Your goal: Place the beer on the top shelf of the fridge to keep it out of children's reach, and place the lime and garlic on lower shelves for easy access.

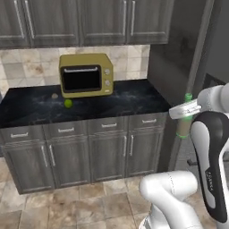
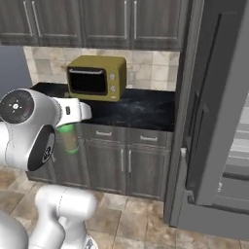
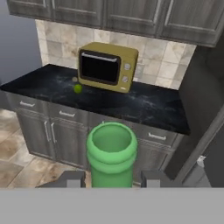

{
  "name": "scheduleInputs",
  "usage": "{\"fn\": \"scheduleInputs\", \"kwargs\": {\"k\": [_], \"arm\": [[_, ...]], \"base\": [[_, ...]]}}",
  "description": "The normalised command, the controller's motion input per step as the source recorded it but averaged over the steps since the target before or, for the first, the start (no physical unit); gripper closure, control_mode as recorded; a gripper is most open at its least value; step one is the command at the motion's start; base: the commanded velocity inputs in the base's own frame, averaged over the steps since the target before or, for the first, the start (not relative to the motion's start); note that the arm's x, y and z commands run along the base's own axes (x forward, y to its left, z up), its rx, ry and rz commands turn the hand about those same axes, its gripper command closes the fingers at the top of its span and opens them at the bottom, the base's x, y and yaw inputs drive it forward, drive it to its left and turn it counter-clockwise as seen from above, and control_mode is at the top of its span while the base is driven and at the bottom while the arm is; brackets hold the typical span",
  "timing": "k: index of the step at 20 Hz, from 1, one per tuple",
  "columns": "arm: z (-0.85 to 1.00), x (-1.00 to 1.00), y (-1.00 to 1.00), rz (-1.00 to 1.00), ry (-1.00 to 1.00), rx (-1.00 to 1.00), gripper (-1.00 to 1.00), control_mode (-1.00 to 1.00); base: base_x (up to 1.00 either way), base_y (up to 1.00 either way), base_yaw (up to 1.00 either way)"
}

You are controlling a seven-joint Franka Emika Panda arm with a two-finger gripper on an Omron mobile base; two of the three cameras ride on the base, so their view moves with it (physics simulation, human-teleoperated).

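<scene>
My gripper (image 1: pixel 184 112) is shut on the beer (image 1: pixel 183 127), a green bottle held upright in the air in front of the counter's right end. The hand view looks down on the bottle's green top (image 3: pixel 111 148), with a dark fingertip (image 3: pixel 72 179) on either side. In the right base view the beer (image 2: pixel 68 139) hangs below my hand. The lime (image 1: pixel 68 103) and the garlic (image 1: pixel 55 95) lie on the black counter (image 1: pixel 134 100) by the microwave's left front corner. The fridge (image 2: pixel 219 97) stands right of the counter with its door open. Pale shelves (image 2: pixel 241 146) show at the edge; I cannot tell which is the top shelf.
A yellow microwave (image 1: pixel 86 75) stands at the back of the counter. Dark wood-grain cupboards (image 1: pixel 89 20) hang above it, and drawers and doors (image 1: pixel 107 152) run below. The open grey fridge door (image 2: pixel 214 126) juts toward me over the tiled floor (image 2: pixel 131 223).
</scene>
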Motion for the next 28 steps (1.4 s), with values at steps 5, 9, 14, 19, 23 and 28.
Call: {"fn": "scheduleInputs", "kwargs": {"k": [5, 9, 14, 19, 23, 28], "arm": [[0.0, 0.0, 0.0, 0.0, 0.0, 0.0, 1.0, 1.0], [0.0, 0.0, 0.0, 0.0, 0.0, 0.0, 1.0, 1.0], [0.0, 0.0, 0.0, 0.0, 0.0, 0.0, 1.0, 1.0], [0.0, 0.0, 0.0, 0.0, 0.0, 0.0, 1.0, 1.0], [0.0, 0.0, 0.0, 0.0, 0.0, 0.0, 1.0, 1.0], [0.0, 0.0, 0.0, 0.0, 0.0, 0.0, 1.0, 1.0]], "base": [[-0.3, -0.65, -0.01], [-0.02, -0.84, 0.0], [0.0, -0.86, 0.0], [0.0, -0.85, 0.0], [0.0, -0.83, 0.0], [0.0, -0.75, 0.0]]}}
